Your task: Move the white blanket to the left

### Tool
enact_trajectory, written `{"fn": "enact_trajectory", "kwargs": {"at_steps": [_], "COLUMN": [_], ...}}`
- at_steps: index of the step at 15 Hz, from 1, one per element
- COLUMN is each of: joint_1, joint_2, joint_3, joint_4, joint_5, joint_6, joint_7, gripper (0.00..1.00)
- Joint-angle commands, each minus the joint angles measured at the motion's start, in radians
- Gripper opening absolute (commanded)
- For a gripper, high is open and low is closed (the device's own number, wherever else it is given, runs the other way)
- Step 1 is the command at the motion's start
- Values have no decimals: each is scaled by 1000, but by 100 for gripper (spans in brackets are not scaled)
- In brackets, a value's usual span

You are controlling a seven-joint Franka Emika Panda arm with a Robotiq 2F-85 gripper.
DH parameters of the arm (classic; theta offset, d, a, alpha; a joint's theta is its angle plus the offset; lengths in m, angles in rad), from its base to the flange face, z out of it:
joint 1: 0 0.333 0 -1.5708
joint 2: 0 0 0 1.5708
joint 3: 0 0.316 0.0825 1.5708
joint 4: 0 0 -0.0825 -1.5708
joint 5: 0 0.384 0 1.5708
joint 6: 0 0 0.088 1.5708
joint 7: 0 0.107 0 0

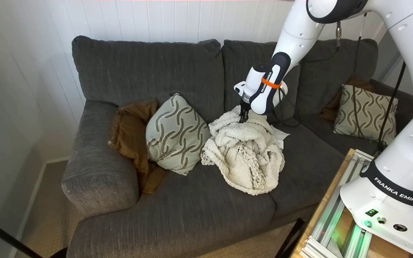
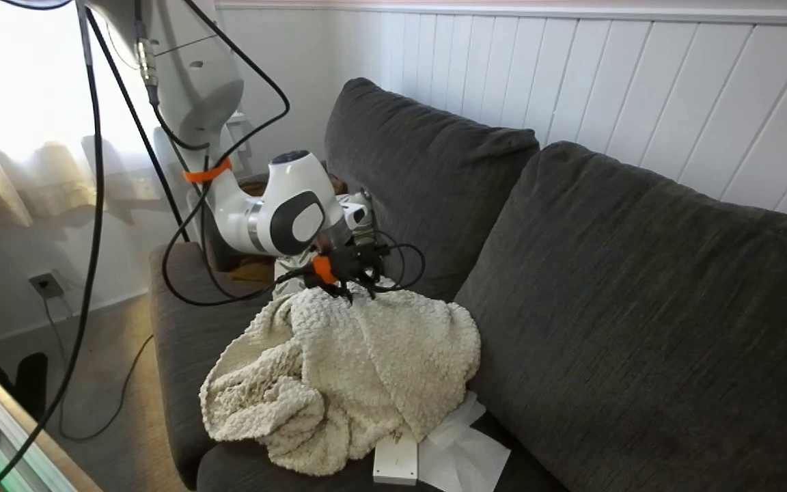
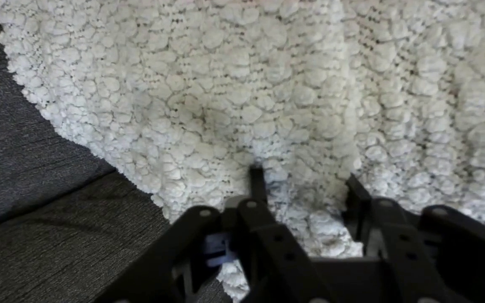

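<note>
The white blanket lies bunched in a heap on the grey sofa, right of a patterned cushion in an exterior view. It also shows in an exterior view, draped up near the backrest, and fills most of the wrist view. My gripper points down at the blanket's upper part near the backrest. Its two fingers are apart in the wrist view, with blanket cloth showing between them. The fingertips are at or touching the cloth in an exterior view; how deep they sit is unclear.
A patterned cushion and a brown cushion sit by the sofa arm. White papers and a small white box lie at the blanket's edge. The backrest rises behind. Cables hang beside the arm.
</note>
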Motion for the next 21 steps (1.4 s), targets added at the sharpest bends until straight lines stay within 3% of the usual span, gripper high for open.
{"fn": "enact_trajectory", "kwargs": {"at_steps": [1,4,8,12,16,20,21], "joint_1": [-18,-33,-45,-49,-29,-66,-33], "joint_2": [38,26,-33,-145,-268,-375,-301], "joint_3": [9,32,47,74,149,309,242], "joint_4": [42,38,33,59,65,30,70], "joint_5": [-29,-23,-18,-22,-23,-7,0], "joint_6": [5,-27,-15,74,141,192,137], "joint_7": [29,36,75,120,155,154,137], "gripper": [16,1,1,1,1,1,1]}}
